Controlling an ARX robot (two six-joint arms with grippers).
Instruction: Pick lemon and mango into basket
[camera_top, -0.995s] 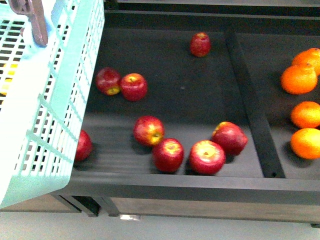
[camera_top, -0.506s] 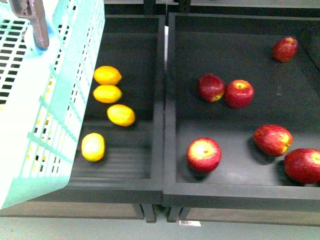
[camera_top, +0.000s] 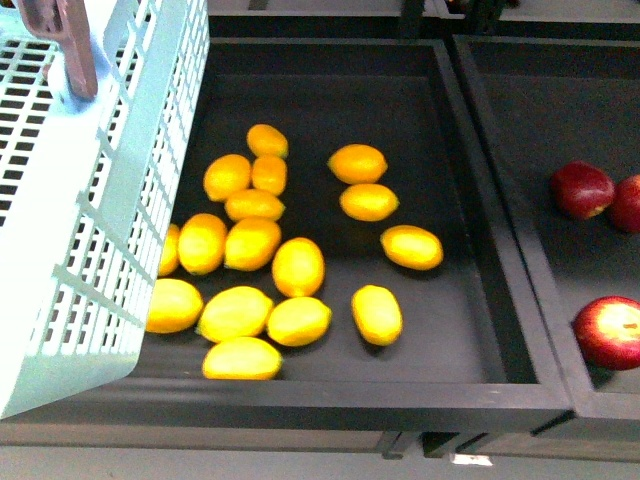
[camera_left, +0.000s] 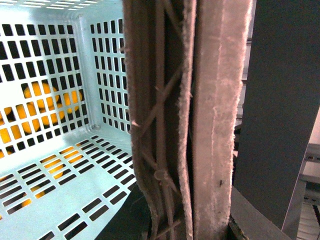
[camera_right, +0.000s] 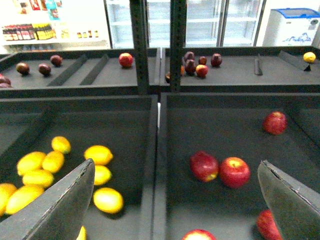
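Note:
The aqua basket (camera_top: 90, 200) hangs tilted at the left of the front view, its brownish handle (camera_top: 70, 45) up at the top corner. That handle (camera_left: 175, 125) fills the left wrist view; my left gripper is shut on it, its fingers hidden. The basket floor (camera_left: 60, 200) looks bare, with yellow fruit showing through the slots. Several lemons (camera_top: 298, 266) lie in a black tray (camera_top: 300, 400) beside the basket. No mango shows. My right gripper (camera_right: 172, 205) is open and holds nothing, over the wall between the lemons (camera_right: 98, 154) and the apples.
Red apples (camera_top: 582, 188) lie in the adjoining tray on the right, past a raised black divider (camera_top: 490, 200). In the right wrist view, apples (camera_right: 235, 171) sit between the fingers, and a rear shelf (camera_right: 150, 80) holds dark fruits, with glass fridges behind it.
The front view has swung left, from the apple and mandarin trays to the lemon tray, now centred. The basket keeps its place at the left of the view.

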